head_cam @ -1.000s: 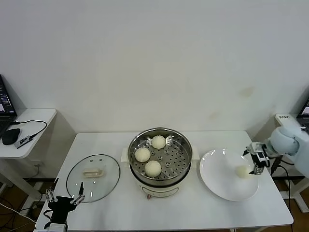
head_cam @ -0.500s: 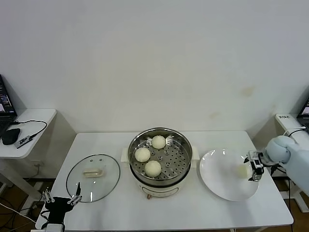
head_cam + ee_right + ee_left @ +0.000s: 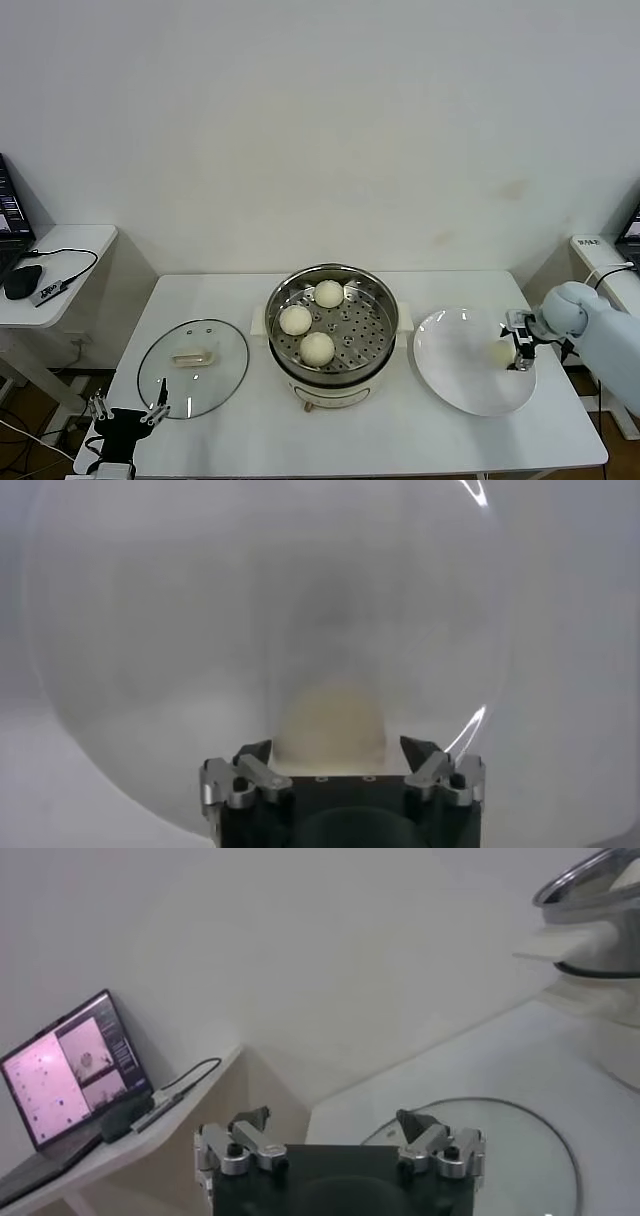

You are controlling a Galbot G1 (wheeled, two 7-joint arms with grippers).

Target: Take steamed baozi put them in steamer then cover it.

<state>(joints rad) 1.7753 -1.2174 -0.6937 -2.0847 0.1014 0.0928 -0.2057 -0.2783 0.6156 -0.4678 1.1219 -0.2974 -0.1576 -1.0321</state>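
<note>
The right gripper (image 3: 519,345) hangs over the plate (image 3: 450,375) near the surface's right edge, fingers wide around the last baozi (image 3: 330,718), not yet closed. Squeeze off-centre and that soft bun could roll across the slick plate. The left gripper (image 3: 128,411) waits, open, at the front-left corner.

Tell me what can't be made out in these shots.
- Last bun, head view: the right end effector covers part of it.
- Same bun, right wrist view: blurred, its near side hidden by the end effector body.
- Lid, left wrist view: cut off by the frame edge and the left end effector.
</note>
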